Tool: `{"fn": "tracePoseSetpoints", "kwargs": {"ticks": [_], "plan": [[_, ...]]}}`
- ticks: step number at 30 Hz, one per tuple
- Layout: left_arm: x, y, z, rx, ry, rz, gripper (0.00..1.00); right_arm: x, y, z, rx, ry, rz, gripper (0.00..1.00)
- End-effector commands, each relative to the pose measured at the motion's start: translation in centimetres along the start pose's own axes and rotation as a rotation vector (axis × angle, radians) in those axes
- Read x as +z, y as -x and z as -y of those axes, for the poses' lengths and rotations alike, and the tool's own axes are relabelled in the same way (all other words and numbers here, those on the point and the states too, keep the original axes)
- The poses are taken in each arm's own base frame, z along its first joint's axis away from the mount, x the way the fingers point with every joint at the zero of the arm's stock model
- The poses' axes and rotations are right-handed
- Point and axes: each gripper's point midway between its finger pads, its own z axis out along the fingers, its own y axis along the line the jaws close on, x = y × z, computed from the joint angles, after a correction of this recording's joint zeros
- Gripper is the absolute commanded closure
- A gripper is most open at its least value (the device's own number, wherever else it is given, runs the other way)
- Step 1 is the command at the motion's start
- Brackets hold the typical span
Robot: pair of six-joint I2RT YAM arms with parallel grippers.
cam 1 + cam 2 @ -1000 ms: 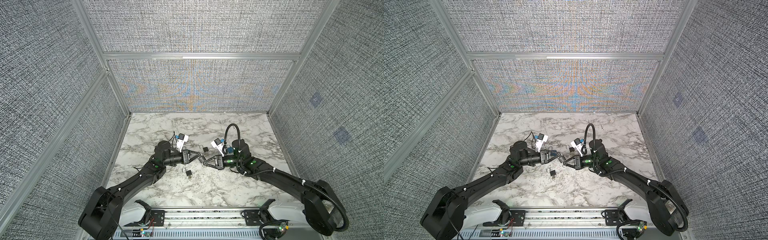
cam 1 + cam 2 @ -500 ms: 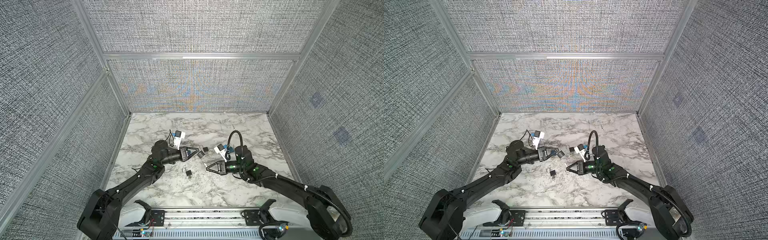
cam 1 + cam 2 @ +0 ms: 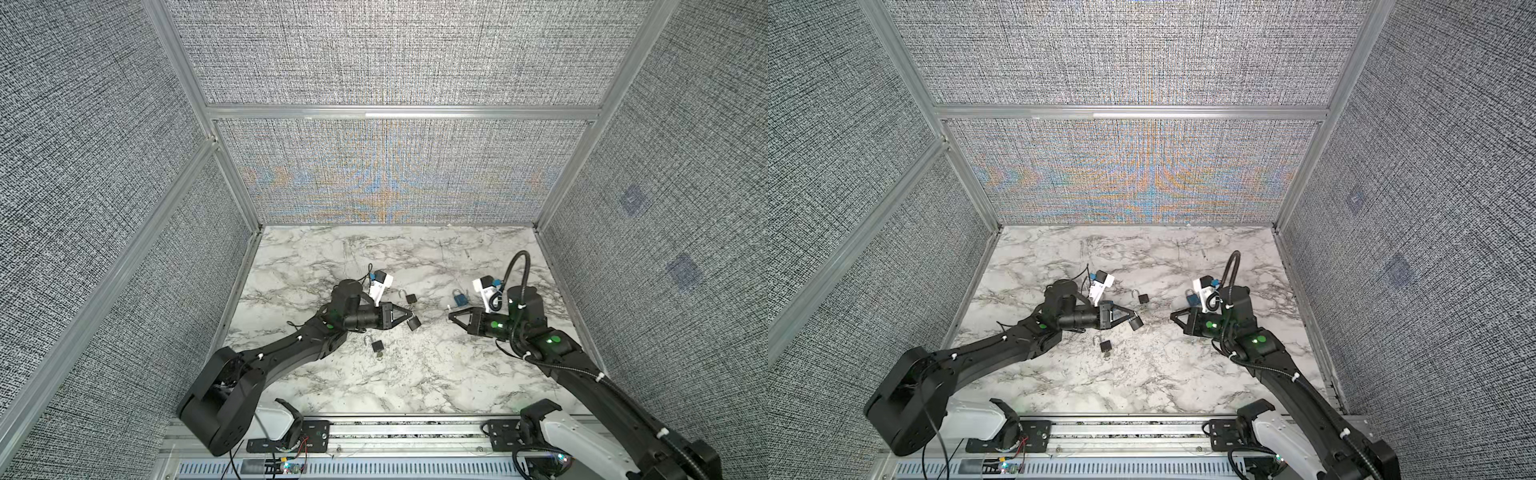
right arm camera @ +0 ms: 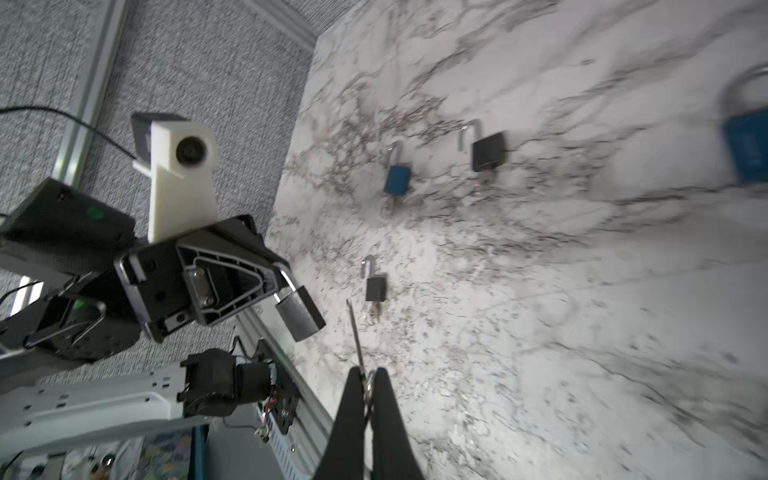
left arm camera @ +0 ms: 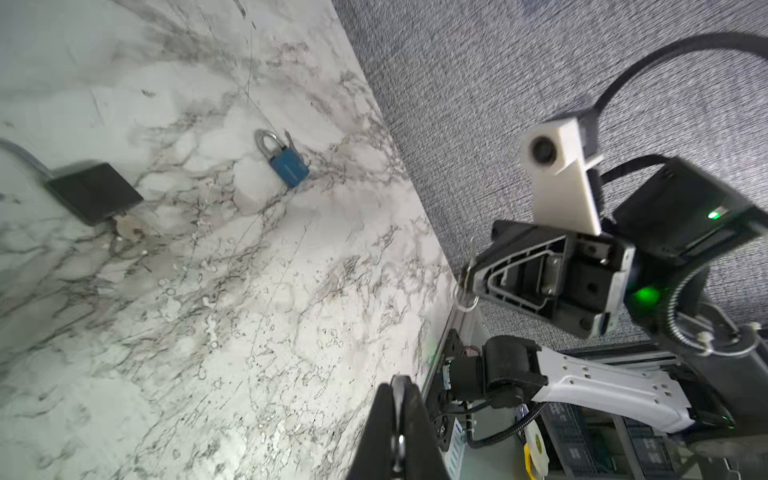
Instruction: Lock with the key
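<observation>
Marble (image 3: 432, 332) lies open between left jaws gripping padlock (image 3: 412, 323) and right jaws gripping key (image 4: 356, 336).

padlock (image 4: 299, 313): dark, hangs by shackle from left pincer (image 4: 281, 272) | key (image 4: 355, 332): silver, right pincer (image 4: 368, 380)

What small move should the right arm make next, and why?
Probably lower the right end effector to set the key on the table: over the last second it has backed away from the padlock hanging from the shut left end effector, so the key looks already withdrawn.
</observation>
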Motion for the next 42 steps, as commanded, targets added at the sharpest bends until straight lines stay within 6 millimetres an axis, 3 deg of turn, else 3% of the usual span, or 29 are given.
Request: {"fn": "tracePoseSetpoints", "kwargs": {"ticks": [1, 10, 21, 29, 41, 42], "plan": [[2.3, -0.1, 0.1, 0.030, -0.004, -0.029, 1.00, -1.8, -0.6, 3.2, 0.075, -0.128, -0.003, 1.00], [11.1, -1.6, -0.8, -0.012, -0.012, -0.170, 1.00, -3.7, 0.3, 6.4, 0.178, -0.177, 0.067, 1.00], [19.1, -2.1, -4.3, -0.098, 0.063, -0.261, 1.00, -4.3, 1.8, 6.8, 0.158, -0.202, 0.130, 1.00], [22.3, -2.2, -5.4, -0.128, 0.064, -0.295, 1.00, -4.3, 1.9, 7.1, 0.139, -0.215, 0.132, 1.00], [23.0, -3.3, -7.5, -0.142, 0.113, -0.323, 1.00, -3.7, 1.7, 7.6, 0.152, -0.214, 0.110, 1.00], [22.9, -3.4, -7.6, -0.141, 0.116, -0.324, 0.89, -3.6, 1.8, 7.6, 0.150, -0.216, 0.110, 1.00]]}}
